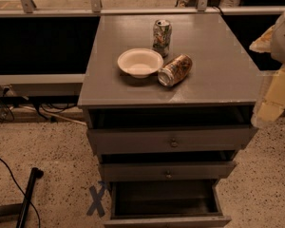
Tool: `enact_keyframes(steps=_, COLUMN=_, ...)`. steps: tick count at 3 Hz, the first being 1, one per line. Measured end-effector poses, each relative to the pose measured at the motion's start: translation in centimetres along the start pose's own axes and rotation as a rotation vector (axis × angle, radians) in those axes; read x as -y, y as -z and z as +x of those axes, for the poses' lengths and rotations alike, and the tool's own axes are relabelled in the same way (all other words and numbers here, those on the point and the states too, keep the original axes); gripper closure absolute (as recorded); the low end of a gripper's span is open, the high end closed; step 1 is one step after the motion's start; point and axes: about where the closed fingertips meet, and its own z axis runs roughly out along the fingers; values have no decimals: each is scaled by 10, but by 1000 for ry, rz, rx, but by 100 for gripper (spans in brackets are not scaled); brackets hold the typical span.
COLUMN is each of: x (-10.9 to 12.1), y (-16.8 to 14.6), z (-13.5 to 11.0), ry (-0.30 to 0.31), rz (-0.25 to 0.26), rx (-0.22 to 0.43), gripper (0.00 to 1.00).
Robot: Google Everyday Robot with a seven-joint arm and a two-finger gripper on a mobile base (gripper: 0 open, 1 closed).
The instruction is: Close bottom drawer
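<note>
The bottom drawer (165,201) is the lowest of three grey cabinet drawers. It is pulled far out toward me, with its dark inside showing and its thin plain front (167,221) at the lower edge of the view. The middle drawer (167,170) and the top drawer (171,140), each with a small knob, also stand partly open. My gripper (271,96) shows as a pale beige shape at the right edge, level with the cabinet top's right front corner, well above and to the right of the bottom drawer.
On the grey cabinet top (218,56) are a white bowl (140,62), an upright can (162,37) and a can lying on its side (175,70). On the speckled floor are a blue X mark (97,201), a black pole (27,198) and cables at the left.
</note>
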Motion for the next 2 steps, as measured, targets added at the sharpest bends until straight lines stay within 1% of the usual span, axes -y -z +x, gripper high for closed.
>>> enact_keyframes(steps=1, x=0, y=0, z=0, ry=0, rz=0, rx=0, gripper=0)
enact_keyframes(steps=2, x=2, y=-8, z=3, ry=-9, rz=-25, rx=15, gripper=0)
